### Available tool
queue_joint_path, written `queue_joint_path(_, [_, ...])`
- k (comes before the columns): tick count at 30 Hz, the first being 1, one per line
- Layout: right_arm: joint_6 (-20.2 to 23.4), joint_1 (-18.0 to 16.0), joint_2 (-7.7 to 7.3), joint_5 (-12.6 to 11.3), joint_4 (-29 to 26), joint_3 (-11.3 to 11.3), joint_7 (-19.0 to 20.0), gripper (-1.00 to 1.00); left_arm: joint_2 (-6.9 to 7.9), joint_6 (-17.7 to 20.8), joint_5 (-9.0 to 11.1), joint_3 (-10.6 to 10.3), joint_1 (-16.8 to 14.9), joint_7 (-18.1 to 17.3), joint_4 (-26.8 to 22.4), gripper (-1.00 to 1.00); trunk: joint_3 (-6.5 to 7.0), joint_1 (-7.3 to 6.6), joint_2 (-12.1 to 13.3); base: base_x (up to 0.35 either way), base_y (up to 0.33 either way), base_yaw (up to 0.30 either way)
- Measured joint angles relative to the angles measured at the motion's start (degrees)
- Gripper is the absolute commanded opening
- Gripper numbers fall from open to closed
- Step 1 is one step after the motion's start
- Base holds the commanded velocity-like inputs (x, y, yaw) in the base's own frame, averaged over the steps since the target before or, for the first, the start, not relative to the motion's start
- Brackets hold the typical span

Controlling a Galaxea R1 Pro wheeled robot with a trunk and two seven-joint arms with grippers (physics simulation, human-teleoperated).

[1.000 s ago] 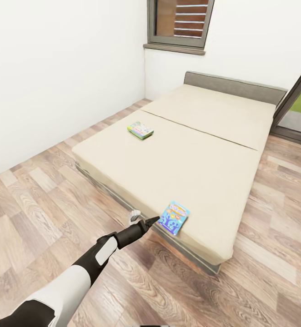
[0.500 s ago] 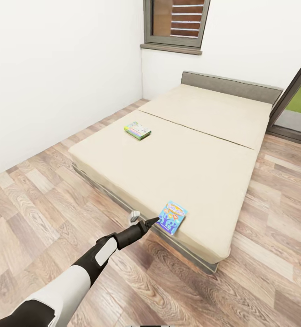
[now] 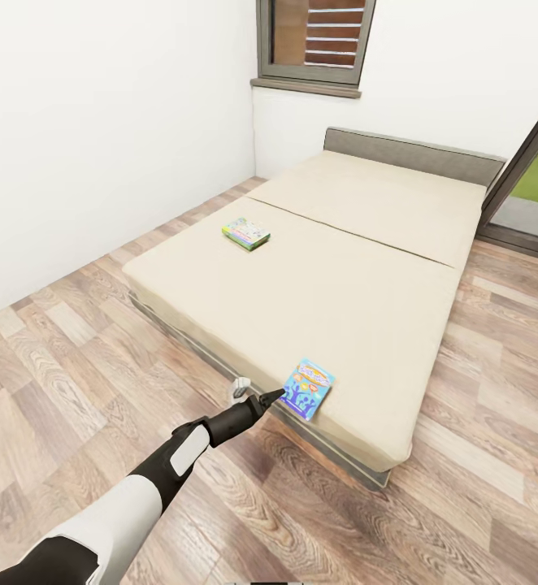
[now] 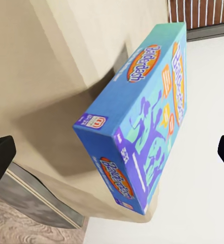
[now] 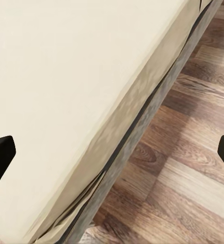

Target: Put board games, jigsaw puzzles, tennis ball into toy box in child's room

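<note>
A low bed with a cream mattress (image 3: 334, 276) and a grey headboard stands on the wood-plank floor (image 3: 66, 357), its head against the white wall under a grey-framed window (image 3: 314, 41). Two of the board games lie on it. The blue flat board game box with orange lettering (image 3: 308, 388) rests at the foot edge of the mattress, close to the foot corner nearest the robot, one end right at the edge. The smaller green and pastel board game box (image 3: 246, 233) lies flat well apart from it, near the side edge of the bed that faces the white wall, just short of the seam that crosses the mattress.

The left gripper (image 3: 257, 396) reaches out on its black and white arm to just beside the blue box, its dark tip almost at the box's near corner but not touching it. In the left wrist view the blue box (image 4: 142, 122) sits between the two black fingertips (image 4: 0, 160), which stand wide apart at either side, clamped on nothing.

In the right wrist view the right gripper (image 5: 112, 152) hangs over the mattress edge (image 5: 66, 101) and the grey bed frame, with floor planks beside them; its black fingertips (image 5: 0, 155) are likewise spread wide and hold nothing.
</note>
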Motion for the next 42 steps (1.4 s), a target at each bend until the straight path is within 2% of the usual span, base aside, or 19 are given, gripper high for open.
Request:
queue_joint_path(9, [0.00, 0.01, -0.03, -0.01, 0.00, 0.00, 0.01, 1.00, 0.03, 0.00, 0.00, 0.00, 0.00, 0.00, 0.07, 1.00, 0.00, 0.00, 0.00, 0.000, 0.000, -0.032])
queue_joint_path(25, [0.00, 0.01, -0.03, -0.01, 0.00, 0.00, 0.01, 1.00, 0.11, 0.00, 0.00, 0.07, 0.00, 0.07, 0.23, 1.00, 0.00, 0.00, 0.00, 0.000, 0.000, -0.146])
queue_joint_path(42, [0.00, 0.00, -0.06, 0.00, 0.00, -0.08, 0.00, 1.00, 0.24, -0.08, 0.00, 0.25, 0.00, 0.09, 0.43, 1.00, 0.00, 0.00, 0.00, 0.000, 0.000, -0.023])
